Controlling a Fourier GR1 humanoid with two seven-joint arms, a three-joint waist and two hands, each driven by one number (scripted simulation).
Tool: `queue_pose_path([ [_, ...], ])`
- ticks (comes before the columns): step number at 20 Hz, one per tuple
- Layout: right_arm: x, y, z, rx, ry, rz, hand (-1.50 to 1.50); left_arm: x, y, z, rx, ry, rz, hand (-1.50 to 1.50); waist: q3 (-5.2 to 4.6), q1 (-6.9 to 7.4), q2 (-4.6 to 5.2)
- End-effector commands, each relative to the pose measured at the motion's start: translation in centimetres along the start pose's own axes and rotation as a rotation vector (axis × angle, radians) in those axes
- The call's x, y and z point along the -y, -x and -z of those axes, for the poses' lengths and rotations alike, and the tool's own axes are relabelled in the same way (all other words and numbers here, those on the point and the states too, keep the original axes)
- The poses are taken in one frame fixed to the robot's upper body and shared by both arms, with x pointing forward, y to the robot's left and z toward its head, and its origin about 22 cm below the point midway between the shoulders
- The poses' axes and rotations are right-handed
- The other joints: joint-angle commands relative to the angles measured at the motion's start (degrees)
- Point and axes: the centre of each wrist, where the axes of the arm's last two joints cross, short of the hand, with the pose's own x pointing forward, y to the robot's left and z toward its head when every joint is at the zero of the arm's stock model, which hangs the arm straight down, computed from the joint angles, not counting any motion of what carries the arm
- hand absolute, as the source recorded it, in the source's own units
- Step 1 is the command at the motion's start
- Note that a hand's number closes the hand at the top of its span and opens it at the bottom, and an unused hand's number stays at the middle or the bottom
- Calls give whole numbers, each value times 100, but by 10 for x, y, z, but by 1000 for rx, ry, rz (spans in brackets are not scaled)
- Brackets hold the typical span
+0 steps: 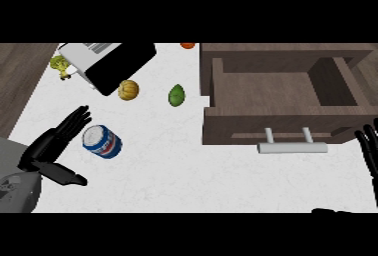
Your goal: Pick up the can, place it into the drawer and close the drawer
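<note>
A: Can (102,142) first, where is it?
B: Standing upright on the white surface (170,170), lower left, blue and white label showing. Not in the drawer.
A: OK, big to small. Surface?
B: White, marbled, fills most of the view.
A: Drawer (284,102)?
B: Brown wood, pulled open at upper right, silver handle (292,147) facing the near edge. Nothing visible inside it.
A: Next?
B: Black and white appliance (111,62) at upper left, cut by the top edge, can't tell what it is.
A: Left robot hand (53,150)?
B: Released, fingers straight, just left of the can, thumb below it. Fingers beside the can, not curled round it; contact unclear.
A: Right robot hand (368,152)?
B: Right edge, fingers up, released, resting beside the drawer front.
A: Small stuff?
B: Orange round thing (128,90) and green one (176,95) between appliance and drawer, yellow-green item (61,66) far upper left, orange bit (187,45) at the top.
</note>
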Motion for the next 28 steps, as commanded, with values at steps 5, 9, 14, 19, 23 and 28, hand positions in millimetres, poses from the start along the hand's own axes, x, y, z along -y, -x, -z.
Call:
queue_pose_path([
  [5, -3, 4, -8, 7, 10, 9, -150, -4, 23, 1, -4, 8, -32, -150, -1, -19, 3],
  [9, 8, -13, 2, 15, -10, 3, -150, -22, 24, -5, -16, -20, -34, -150, -5, -45, 15],
  [14, -6, -3, 0, 15, -1, 4, -150, -12, 33, 3, -17, -11, -44, -150, -7, -55, 22],
  [19, -4, -15, -4, -12, 8, 8, -150, 3, 33, 20, -24, 7, -37, -150, -5, -40, 11],
  [23, -10, 2, -6, 3, 11, 17, -150, 5, 38, 18, -28, 1, -50, -150, -4, -39, 17],
  [28, -15, -31, 4, -4, 13, 16, -150, 2, 34, 23, -36, 4, -47, -150, -6, -30, 16],
])
